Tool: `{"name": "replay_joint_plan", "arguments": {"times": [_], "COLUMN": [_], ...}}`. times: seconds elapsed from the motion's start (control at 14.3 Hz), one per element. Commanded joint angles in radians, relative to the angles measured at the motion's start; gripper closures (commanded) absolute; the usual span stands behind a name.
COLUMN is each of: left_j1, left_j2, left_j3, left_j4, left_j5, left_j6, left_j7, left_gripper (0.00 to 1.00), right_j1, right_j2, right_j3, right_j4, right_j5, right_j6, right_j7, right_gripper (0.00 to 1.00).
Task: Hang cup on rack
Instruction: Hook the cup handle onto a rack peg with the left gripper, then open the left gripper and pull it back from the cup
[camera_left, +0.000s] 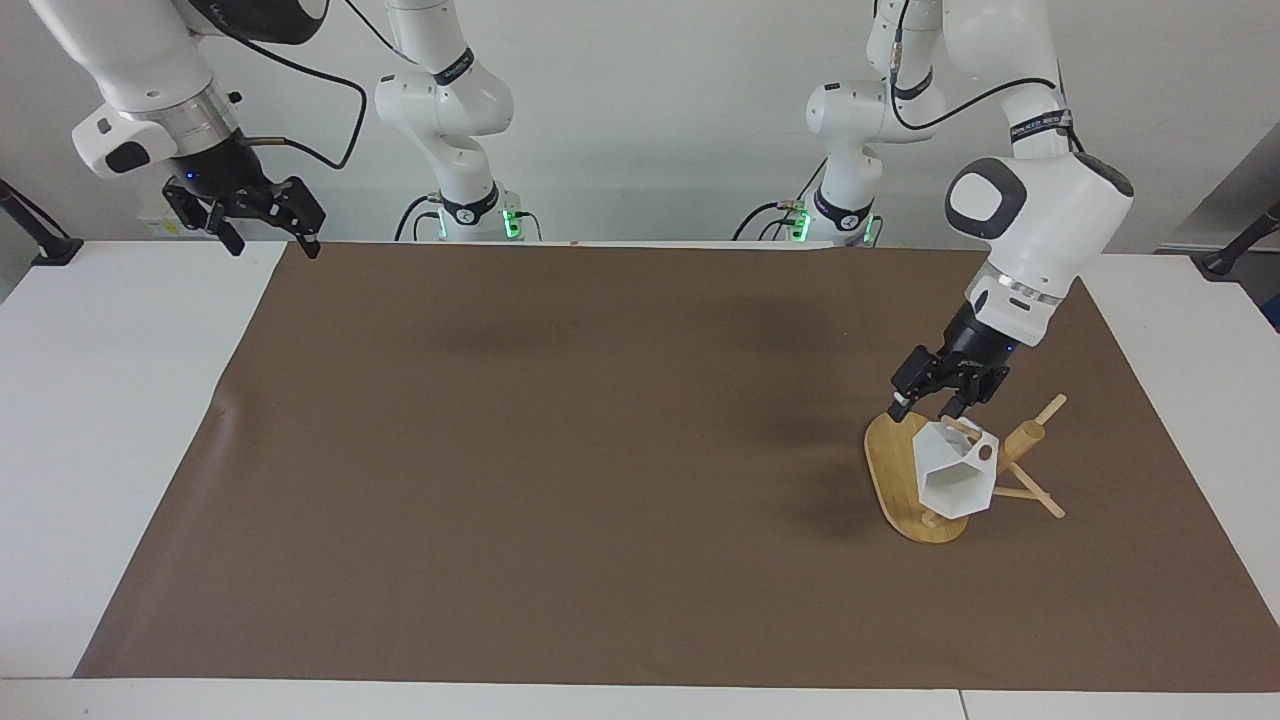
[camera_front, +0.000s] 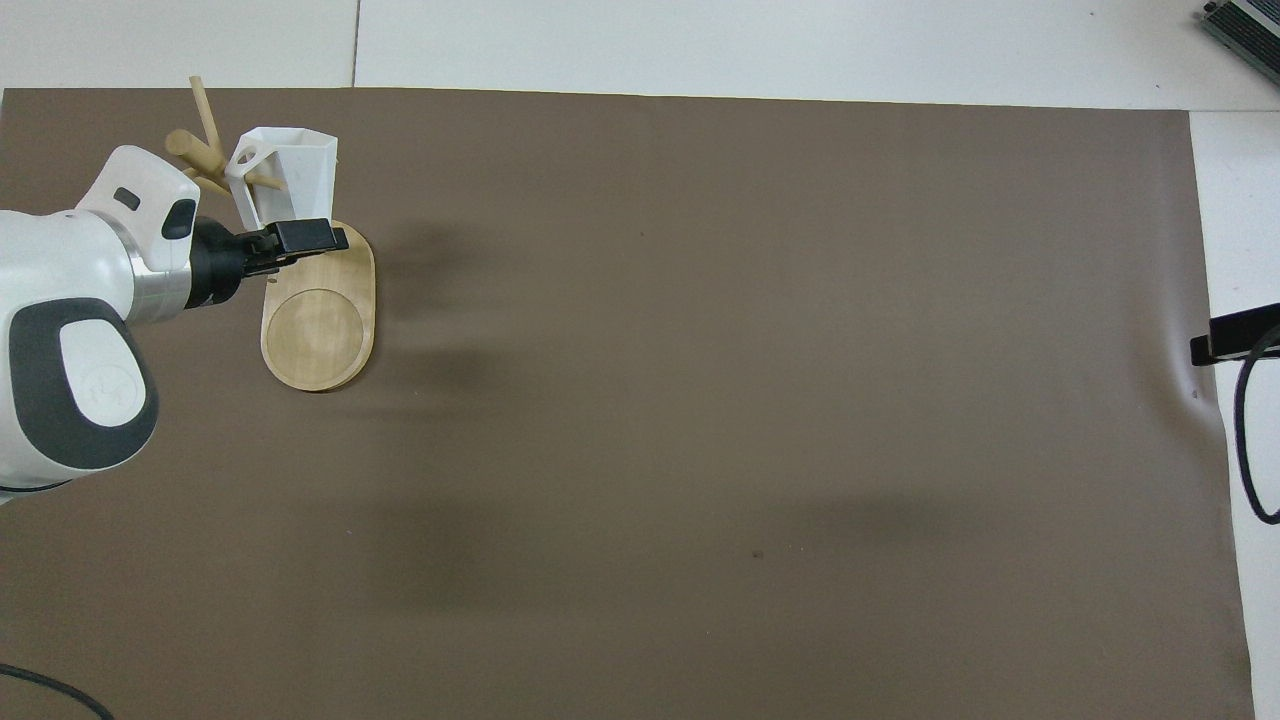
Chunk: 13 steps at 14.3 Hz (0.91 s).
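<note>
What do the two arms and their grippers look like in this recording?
Both arms are glossy white Frankas with rounded joints, dark grey joint caps, black lettered bands and black cables. A silver ring joins each wrist to a black two-finger left gripper and right gripper. Green lights glow at both bases.

Directly under the left gripper: cup and rack pegs; elsewhere bare mat.
</note>
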Motion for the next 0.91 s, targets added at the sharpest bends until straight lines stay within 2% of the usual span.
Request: {"name": "replay_joint_plan", "arguments": {"times": [0.0, 0.35, 0.7, 0.84], "left_j1": [0.024, 0.041, 0.035, 0.027], "left_j2": [-0.024, -0.119, -0.11, -0.112], "left_j3": [0.009, 0.01, 0.001, -0.005], "left_j4": [0.07, 0.117, 0.357, 0.396], "left_j5": [0.087, 0.275, 0.42, 0.431], "left_j6": [-0.16, -0.381, -0.703, -0.798], "left_j7": [-0.005, -0.002, 0.001, 0.001], "left_gripper": [0.0, 0.0, 0.0, 0.0], "right_j1": [-0.007, -0.005, -0.005, -0.005], "right_j2": [0.002, 0.002, 0.002, 0.002], "right_j3": [0.004, 0.004, 0.004, 0.004], "right_j4": [0.004, 0.004, 0.004, 0.004], "right_j5": [-0.003, -0.003, -0.003, -0.003], "right_j6": [-0.018, -0.018, -0.018, -0.018], "right_j7": [-0.018, -0.018, -0.018, -0.018], "right_gripper": [0.0, 0.0, 0.0, 0.0]}}
